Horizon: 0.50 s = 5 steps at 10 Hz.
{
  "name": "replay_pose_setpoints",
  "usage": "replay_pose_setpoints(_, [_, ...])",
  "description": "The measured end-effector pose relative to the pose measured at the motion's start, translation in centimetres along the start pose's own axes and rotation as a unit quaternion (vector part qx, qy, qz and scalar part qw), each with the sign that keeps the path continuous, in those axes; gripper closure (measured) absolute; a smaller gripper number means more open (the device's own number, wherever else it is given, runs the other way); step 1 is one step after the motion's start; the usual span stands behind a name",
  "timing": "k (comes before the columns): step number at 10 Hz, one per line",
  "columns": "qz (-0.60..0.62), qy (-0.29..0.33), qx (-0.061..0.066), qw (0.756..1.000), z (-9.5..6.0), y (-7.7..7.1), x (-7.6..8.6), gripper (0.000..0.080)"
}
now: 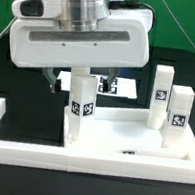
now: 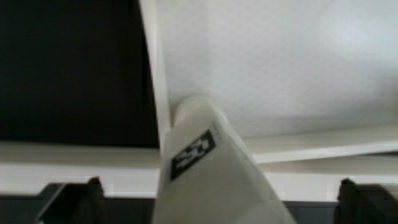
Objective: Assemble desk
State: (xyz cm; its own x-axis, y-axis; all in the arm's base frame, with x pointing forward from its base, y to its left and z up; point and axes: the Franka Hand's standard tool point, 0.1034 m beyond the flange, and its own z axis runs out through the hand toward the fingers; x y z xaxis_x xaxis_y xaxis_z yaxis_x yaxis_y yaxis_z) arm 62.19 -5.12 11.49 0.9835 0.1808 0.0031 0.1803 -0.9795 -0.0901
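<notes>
Wrist view: leg (image 2: 210, 165) between spread fingers (image 2: 71, 200) | exterior view: gripper (image 1: 83, 81) fingertips visible, contact unclear

My exterior view: bright overhead light, whites near blown out, low res. Wrist view dimmer; close leg (image 2: 210, 160) blurred.

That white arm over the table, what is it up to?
It is putting a small white desk together. The gripper hangs right over one upright leg at a corner of the tray-like tabletop; the wrist view looks straight down that leg between its fingertips. Two more legs already stand upright at the exterior view's right. Whether it grips the leg is unclear.
</notes>
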Motion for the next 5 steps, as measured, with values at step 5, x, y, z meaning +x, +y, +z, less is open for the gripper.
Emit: replay_pose_setpoints(5, [-0.139,-0.006,-0.006,0.990,0.0,1.1,-0.6,0.0257])
